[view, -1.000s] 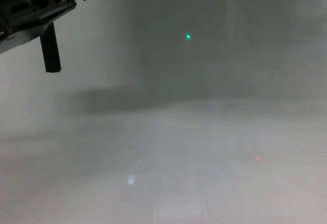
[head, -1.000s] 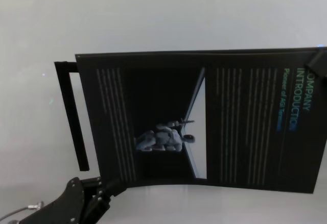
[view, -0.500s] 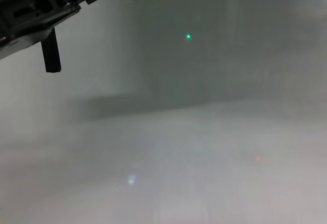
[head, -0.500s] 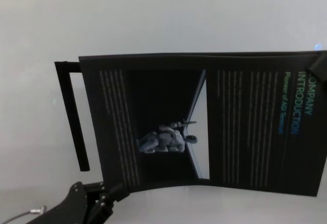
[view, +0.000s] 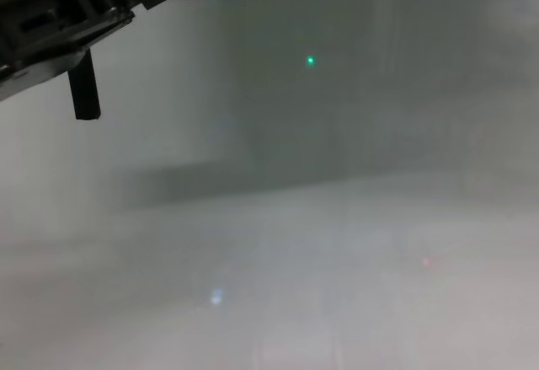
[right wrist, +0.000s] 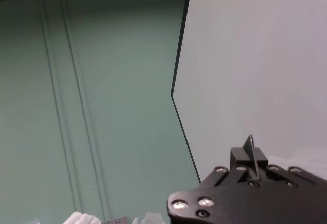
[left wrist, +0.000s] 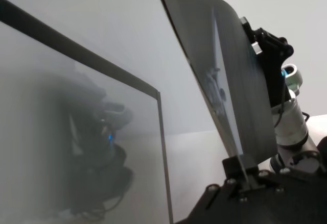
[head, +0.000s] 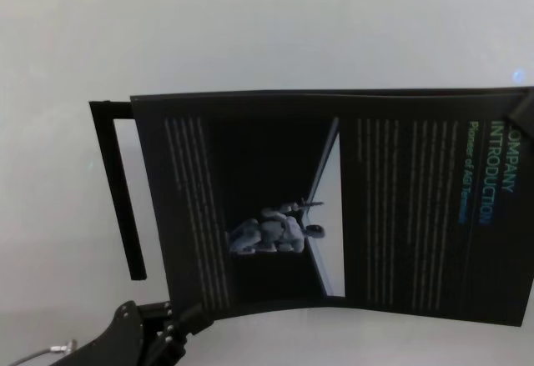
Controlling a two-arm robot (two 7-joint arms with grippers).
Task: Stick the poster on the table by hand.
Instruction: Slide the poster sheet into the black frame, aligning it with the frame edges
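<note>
Between the two grippers, the poster (head: 334,208) hangs spread out above the table (head: 250,24), printed face toward the head camera, its near edge bowing slightly. At the sheet's lower corner the left gripper (head: 179,323) has its jaws closed thin on the edge; the left wrist view confirms the pinch, with the sheet (left wrist: 225,76) rising edge-on from the closed fingertips of the left gripper (left wrist: 242,167). At the opposite upper corner, the right gripper (head: 522,109) is barely in frame in the head view; the right wrist view shows its jaws (right wrist: 250,165) shut on a sliver of sheet edge.

Compared with the frames of a second ago, the poster has drifted down and slightly toward the right gripper, so that more of the thin black bar (head: 121,191) beyond the left-hand edge is exposed. Judged from this, the sheet is still being carried into position and is not yet pressed flat.

Only the left wrist view shows the gap between sheet and surface, and the right arm behind the sheet. The chest view shows only the left gripper (view: 50,24), the bar's tip, the poster's near edge and its shadow on the table.
</note>
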